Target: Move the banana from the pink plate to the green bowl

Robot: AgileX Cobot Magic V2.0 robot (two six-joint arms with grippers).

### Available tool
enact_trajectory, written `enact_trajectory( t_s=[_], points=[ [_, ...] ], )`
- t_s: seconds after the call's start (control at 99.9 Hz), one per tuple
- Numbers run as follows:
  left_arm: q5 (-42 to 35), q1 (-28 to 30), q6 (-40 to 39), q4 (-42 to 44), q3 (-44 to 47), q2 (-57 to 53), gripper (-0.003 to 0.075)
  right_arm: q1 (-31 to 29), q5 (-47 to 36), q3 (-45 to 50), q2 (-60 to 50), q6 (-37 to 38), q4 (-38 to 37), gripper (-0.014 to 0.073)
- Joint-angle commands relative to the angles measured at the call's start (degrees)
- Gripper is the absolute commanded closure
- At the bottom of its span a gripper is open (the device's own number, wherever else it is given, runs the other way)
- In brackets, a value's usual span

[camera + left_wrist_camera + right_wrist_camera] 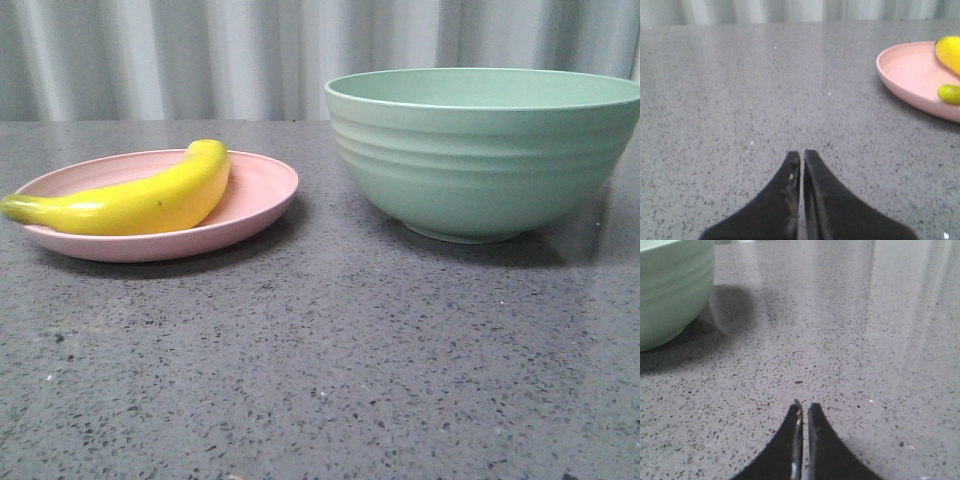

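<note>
No readable text, labels, brand marks, numbers or signs anywhere in the three views.

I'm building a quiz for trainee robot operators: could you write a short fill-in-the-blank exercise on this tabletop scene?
1. The glossy curved yellow banana lies on the shallow round pale-pink ____.
2. In the front view, the deep ribbed mint-green bowl stands to the ____ of the pink plate.
3. The black fingertips of the left gripper and the right gripper are nearly closed and hold ____.
4. Plate and bowl both rest on a speckled ____ table.

Missing words: plate; right; nothing; grey
</note>
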Motion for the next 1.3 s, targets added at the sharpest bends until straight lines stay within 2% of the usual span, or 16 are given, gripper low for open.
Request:
enact_trajectory(
  t_s=[0.0,0.48,1.291],
  points=[
    [-6.7,0.0,0.0,-0.2,0.5,-1.7,0.0741,-0.3,-2.3,1.4,-0.8,-0.1,-1.6,0.0659],
    [-8.7,0.0,0.0,-1.2,0.5,-1.7,0.0741,-0.3,-12.6,1.4,-0.8,-0.1,-1.5,0.0659],
    [-7.6,0.0,0.0,-1.9,0.5,-1.7,0.0741,-0.3,-13.7,1.4,-0.8,-0.1,-1.5,0.0656]
  ],
)
